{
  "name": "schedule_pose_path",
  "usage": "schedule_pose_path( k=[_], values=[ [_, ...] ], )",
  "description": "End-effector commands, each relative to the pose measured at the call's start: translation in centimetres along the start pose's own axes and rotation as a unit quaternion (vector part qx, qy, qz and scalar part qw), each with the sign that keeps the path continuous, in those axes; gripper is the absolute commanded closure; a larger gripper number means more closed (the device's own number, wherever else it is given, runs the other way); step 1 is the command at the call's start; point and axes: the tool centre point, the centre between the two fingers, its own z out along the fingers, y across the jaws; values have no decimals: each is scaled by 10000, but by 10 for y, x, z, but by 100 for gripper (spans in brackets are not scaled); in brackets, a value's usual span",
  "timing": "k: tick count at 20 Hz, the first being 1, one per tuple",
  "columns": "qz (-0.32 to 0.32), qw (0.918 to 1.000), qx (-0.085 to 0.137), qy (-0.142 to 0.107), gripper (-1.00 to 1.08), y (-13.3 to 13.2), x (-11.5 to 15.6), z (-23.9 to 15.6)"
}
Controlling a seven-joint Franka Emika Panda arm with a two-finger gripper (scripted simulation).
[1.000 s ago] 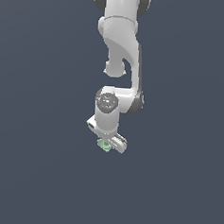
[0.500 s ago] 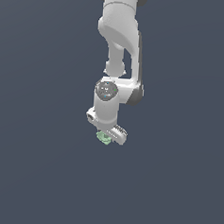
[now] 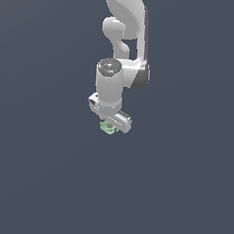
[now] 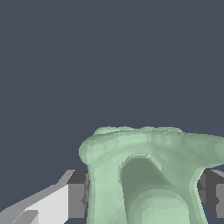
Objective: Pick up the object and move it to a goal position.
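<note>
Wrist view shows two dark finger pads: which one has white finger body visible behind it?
The pad pressed against the green object on the side with white casing; the other pad shows only dark grey.

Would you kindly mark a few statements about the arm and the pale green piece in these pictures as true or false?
1. The pale green piece sits between the jaws of the gripper. True.
2. The jaws point upward. False: they point down, below the wrist.
3. In the wrist view, dark finger pads flank the piece on both sides. True.
4. A second object lies nearby. False: only the green piece shows.
</note>
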Motion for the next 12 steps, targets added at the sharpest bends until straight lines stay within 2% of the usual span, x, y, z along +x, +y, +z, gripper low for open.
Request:
schedule_pose_path(
  k=[1,12],
  values=[
    [0,10000,3,0,108,11,-10,-16],
    [0,10000,-1,3,108,48,-45,-75]
  ],
)
